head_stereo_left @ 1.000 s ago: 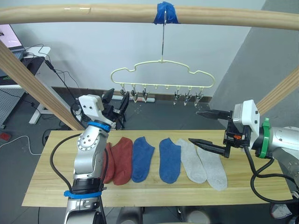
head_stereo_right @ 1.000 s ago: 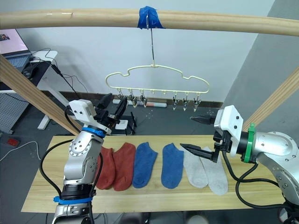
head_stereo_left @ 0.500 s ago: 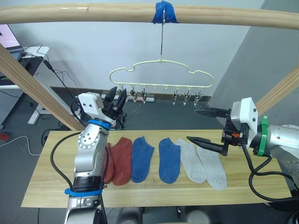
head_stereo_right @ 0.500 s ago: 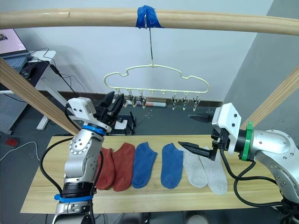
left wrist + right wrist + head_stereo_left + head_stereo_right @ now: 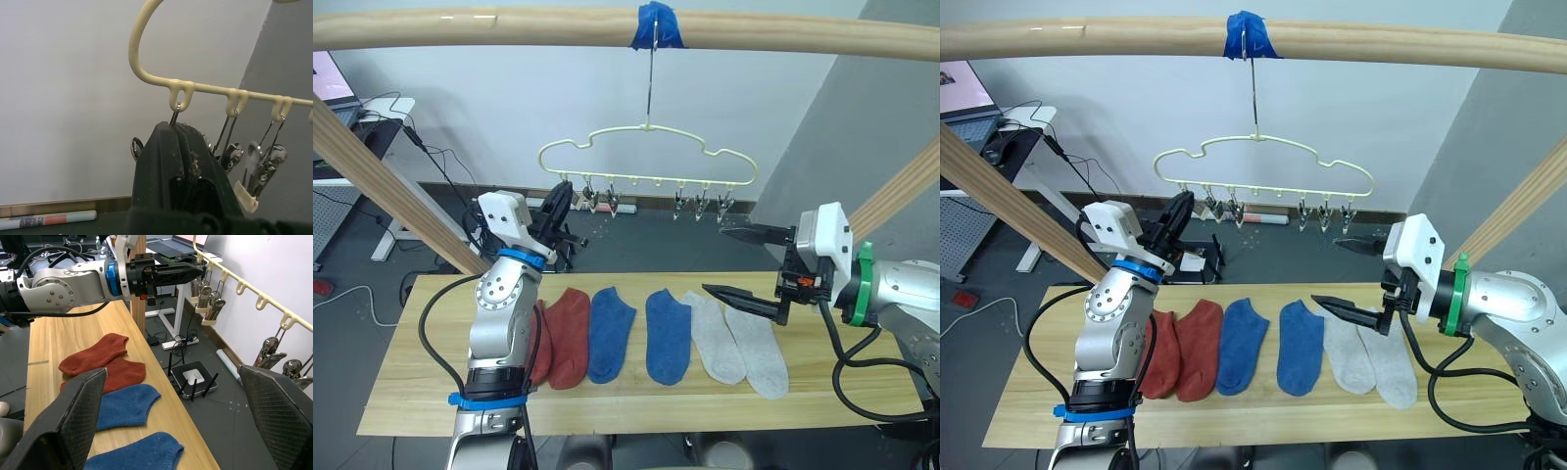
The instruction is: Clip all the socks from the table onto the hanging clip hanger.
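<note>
The left arm stands up from the desk, bent at the wrist, and its tool reaches to the leftmost metal clip of the clip hanger. Its two black fingers are pressed together on this clip. The right arm comes in from the side, level above the desk. Its tool is wide apart and holds nothing, high above the desk. All six socks lie in a row on the desk: two rust-red socks, two blue socks, two grey.
</note>
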Robot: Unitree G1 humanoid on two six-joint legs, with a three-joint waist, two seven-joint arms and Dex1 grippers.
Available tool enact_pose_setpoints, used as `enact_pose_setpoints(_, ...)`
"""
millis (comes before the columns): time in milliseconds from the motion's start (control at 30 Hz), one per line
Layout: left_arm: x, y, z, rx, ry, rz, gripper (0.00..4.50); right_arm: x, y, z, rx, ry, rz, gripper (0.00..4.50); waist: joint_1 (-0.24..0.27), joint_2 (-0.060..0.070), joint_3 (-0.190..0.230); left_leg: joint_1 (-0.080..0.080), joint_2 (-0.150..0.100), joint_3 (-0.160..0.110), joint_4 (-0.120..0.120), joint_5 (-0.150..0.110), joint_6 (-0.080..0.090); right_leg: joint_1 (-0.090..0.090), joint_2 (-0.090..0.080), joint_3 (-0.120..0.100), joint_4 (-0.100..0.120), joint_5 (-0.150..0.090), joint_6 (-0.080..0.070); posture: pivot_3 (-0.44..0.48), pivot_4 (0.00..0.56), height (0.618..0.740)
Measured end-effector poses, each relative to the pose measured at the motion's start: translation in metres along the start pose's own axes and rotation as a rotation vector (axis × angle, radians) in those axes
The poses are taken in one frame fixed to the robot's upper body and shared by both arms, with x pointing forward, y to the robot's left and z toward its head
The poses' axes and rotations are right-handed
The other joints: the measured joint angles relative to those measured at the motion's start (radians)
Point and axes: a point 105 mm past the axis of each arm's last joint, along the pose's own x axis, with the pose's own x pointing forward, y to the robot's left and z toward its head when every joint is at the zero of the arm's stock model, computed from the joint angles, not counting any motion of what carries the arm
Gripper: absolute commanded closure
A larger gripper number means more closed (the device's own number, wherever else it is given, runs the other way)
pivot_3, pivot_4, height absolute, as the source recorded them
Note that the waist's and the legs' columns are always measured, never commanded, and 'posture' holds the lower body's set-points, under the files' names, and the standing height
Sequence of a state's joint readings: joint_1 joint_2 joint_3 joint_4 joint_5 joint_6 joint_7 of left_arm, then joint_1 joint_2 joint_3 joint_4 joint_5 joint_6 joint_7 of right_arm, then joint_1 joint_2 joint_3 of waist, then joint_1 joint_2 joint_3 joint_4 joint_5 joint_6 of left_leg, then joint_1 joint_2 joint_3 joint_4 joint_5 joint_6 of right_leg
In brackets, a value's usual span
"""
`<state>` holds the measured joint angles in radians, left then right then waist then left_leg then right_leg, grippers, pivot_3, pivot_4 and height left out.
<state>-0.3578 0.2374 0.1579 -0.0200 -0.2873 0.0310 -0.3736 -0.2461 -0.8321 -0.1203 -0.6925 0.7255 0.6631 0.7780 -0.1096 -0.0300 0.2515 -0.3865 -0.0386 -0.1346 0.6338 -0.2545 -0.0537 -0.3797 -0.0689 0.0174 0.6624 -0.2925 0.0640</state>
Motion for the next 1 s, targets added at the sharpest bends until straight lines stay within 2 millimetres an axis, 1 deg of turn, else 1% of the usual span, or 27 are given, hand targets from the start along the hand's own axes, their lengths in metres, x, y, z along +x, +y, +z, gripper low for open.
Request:
enact_pose_setpoints(67,-0.001,0.0,0.001,0.0,-0.007,-0.005,4.47,0.0,0.0,0.0,0.001,0.001,0.002,0.0,0.0,0.0,0.0,0.0,0.0,0.0,0.0,0.0,0.0,0.0,0.0,0.0,0.0,0.0,0.0,-0.277,0.247,0.74)
enact_pose_setpoints(167,-0.003,0.001,0.002,-0.002,-0.011,0.001,3.87,0.0,0.0,-0.001,0.002,0.001,0.002,0.0,0.0,0.0,0.0,0.0,0.0,0.0,0.0,0.0,0.0,0.0,0.0,0.0,0.0,0.0,0.0,-0.277,0.246,0.74)
enact_pose_setpoints(233,-0.003,0.001,0.001,-0.002,-0.01,0.001,3.34,0.0,0.0,-0.001,0.002,0.001,0.003,0.0,0.0,0.0,0.0,0.0,0.0,0.0,0.0,0.0,0.0,0.0,0.0,0.0,0.0,0.0,0.0,-0.278,0.245,0.74)
enact_pose_setpoints(333,-0.003,0.0,0.003,-0.001,-0.014,-0.001,2.4,0.0,0.0,-0.001,0.001,0.002,0.004,0.0,0.0,0.0,0.0,0.0,0.0,0.0,0.0,0.0,0.0,0.0,0.0,0.0,0.0,0.0,0.0,-0.279,0.244,0.74)
enact_pose_setpoints(500,-0.008,0.0,0.005,0.0,-0.013,0.016,2.4,0.0,0.0,-0.001,0.001,0.004,0.002,0.0,0.0,0.0,0.0,-0.001,0.0,0.0,0.0,0.0,0.0,-0.001,0.0,0.0,0.0,0.0,0.0,-0.276,0.244,0.74)
enact_pose_setpoints(833,-0.009,0.003,-0.006,-0.018,0.053,0.031,2.4,0.0,-0.003,0.001,-0.003,0.0,-0.004,0.0,0.0,0.0,0.0,-0.002,0.0,0.0,0.0,0.0,0.0,-0.002,0.0,0.0,0.0,0.0,0.0,-0.275,0.244,0.74)
enact_pose_setpoints(1000,-0.008,0.003,-0.004,0.001,0.047,0.031,2.4,0.0,-0.003,0.001,-0.001,-0.002,-0.004,0.0,-0.001,0.0,0.0,-0.008,0.0,0.0,0.002,0.0,0.0,-0.007,0.0,0.0,0.001,0.0,0.0,-0.282,0.24,0.74)
